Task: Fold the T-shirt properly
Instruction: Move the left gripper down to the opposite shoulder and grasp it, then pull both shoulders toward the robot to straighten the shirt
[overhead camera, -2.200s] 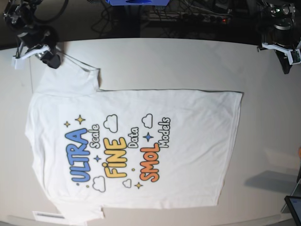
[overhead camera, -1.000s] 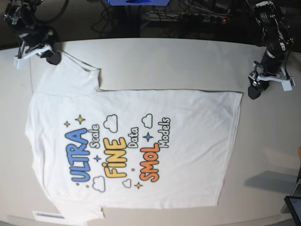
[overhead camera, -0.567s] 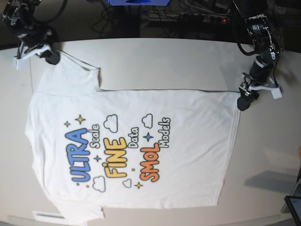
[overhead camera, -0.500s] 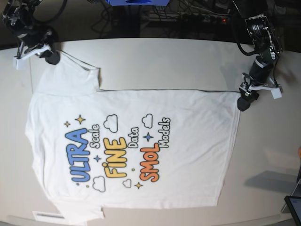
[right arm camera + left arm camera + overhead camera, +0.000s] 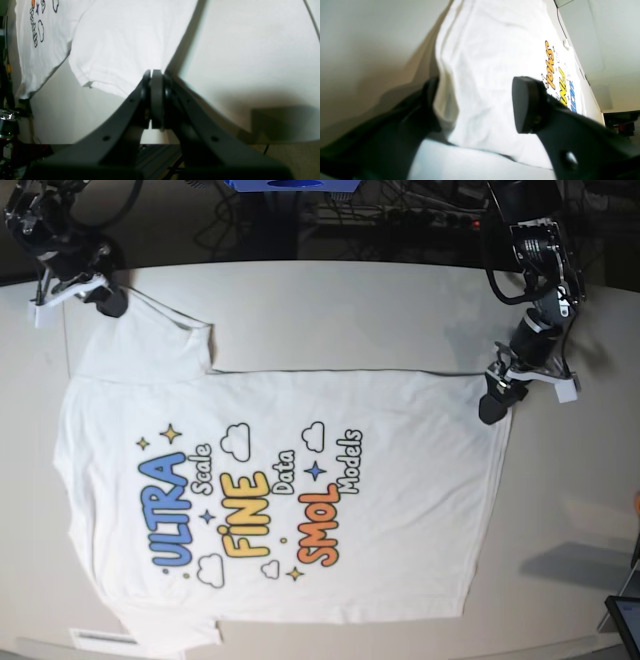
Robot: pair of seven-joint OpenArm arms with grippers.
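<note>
The white T-shirt point(image 5: 380, 510) lies flat on the table point(image 5: 350, 310) with its colourful print up, neck side to the left and hem to the right. My right gripper point(image 5: 108, 300) at the far left corner is shut on the upper sleeve's tip; the right wrist view shows its fingers point(image 5: 155, 75) pressed together at the cloth edge point(image 5: 112, 37). My left gripper point(image 5: 493, 404) is at the hem's far corner. In the left wrist view it point(image 5: 475, 107) is open, with one jaw on each side of the shirt's point(image 5: 495, 50) raised edge.
A white strip point(image 5: 100, 638) lies at the table's near left edge. A dark tablet corner point(image 5: 625, 620) shows at the near right. Cables and a blue box point(image 5: 290, 185) sit behind the table's far edge.
My left arm has come down from the far right corner of the table and moved left onto the hem's corner. The right gripper and the shirt have not moved.
</note>
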